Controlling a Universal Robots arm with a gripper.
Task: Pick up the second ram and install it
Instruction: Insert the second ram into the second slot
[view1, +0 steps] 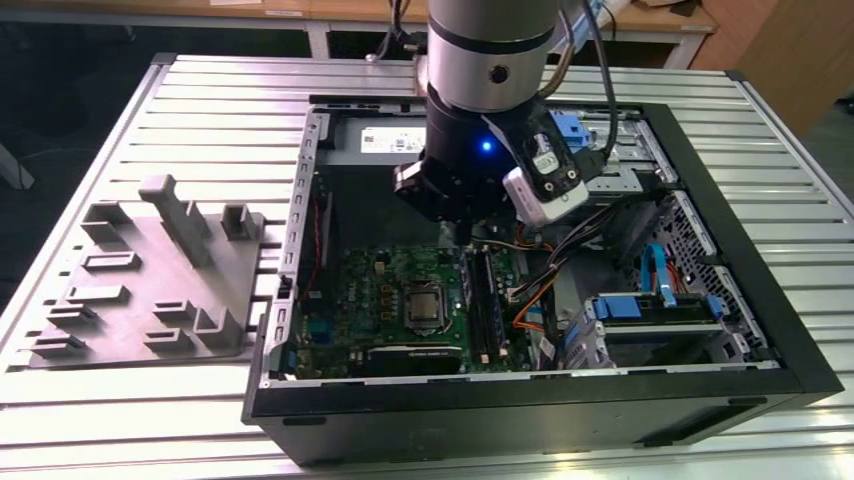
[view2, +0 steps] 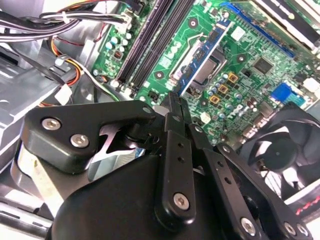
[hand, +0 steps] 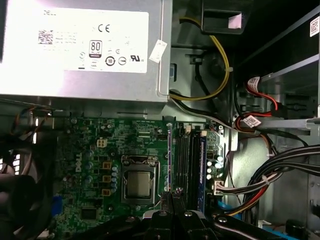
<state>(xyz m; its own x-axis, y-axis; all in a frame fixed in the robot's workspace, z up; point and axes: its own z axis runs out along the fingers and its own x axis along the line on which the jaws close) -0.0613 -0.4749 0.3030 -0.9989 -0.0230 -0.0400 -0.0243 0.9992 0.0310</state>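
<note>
Your black two-finger gripper (view2: 175, 107) is clamped on the second ram (view2: 201, 59), a long thin blue-green memory stick w/ black chips. The fingers (view2: 172, 145) pinch its flat faces, no gap showing.

In the first wrist view the second ram (hand: 169, 155) shows edge-on, as a thin line running from the gripper (hand: 169, 196) twd the grey metal power supply (hand: 80, 50). It's held inside the open black PC case (view1: 534, 410), over the large green motherboard (hand: 85, 165). It sits between the square silver CPU socket (hand: 137, 182) and the row of long black memory slots (hand: 186, 160), nearer the slots. Can't tell if its lower edge touches a slot yet.

Handling, my read:
- **Build:** light, stiff, thin board. It won't sag, but it's fragile, so chips + contact edge shouldn't take side load.
- **Slip risk:** faces are smooth, so it could slip or tilt in the pinch if pushed off-centre.
- **Best hold:** flat faces near the top edge, approx mid-length, contacts left free.
- **Your hold now:** you've got it partway along its length, as the stick shows on both sides of the fingers.

Orientation: standing on edge, long axis parallel to the slots, one end twd the power supply, the other sticking out past the gripper on the far side. It looks lined up lengthwise and appears a bit to the socket side of the slots.
</note>
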